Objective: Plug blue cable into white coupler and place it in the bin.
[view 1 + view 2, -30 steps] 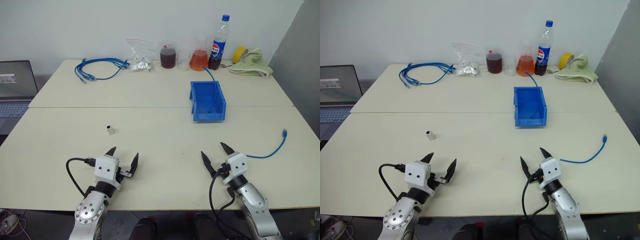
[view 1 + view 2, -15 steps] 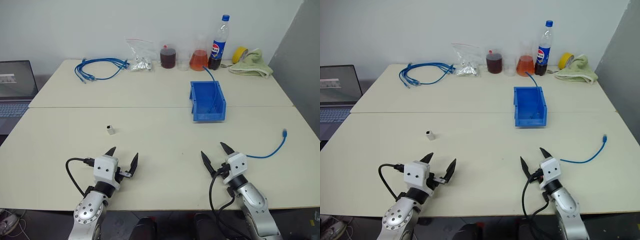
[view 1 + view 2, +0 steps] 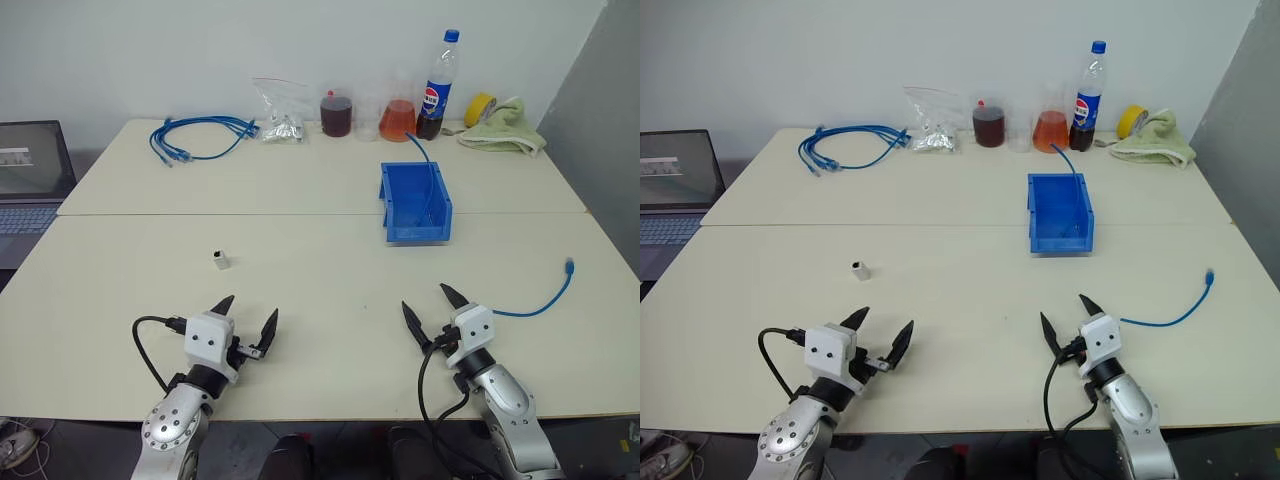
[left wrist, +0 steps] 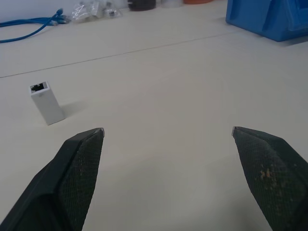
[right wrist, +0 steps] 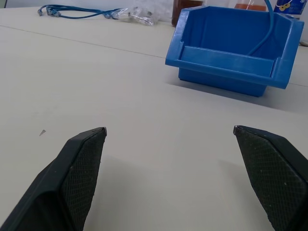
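The blue cable lies curved on the table at the right, its plug at the far end. My right gripper hovers open just left of the cable's near end, holding nothing. The white coupler stands alone on the table at the left, its socket facing up in the left wrist view. Behind it, toward the table's near edge, my left gripper is open and empty. The blue bin sits past the middle of the table, straight ahead of the right gripper.
Another blue cable runs out of the bin toward the back. Along the far edge are a coil of blue cables, a clear bag, jars, a cola bottle, yellow tape and a green towel. A laptop stands far left.
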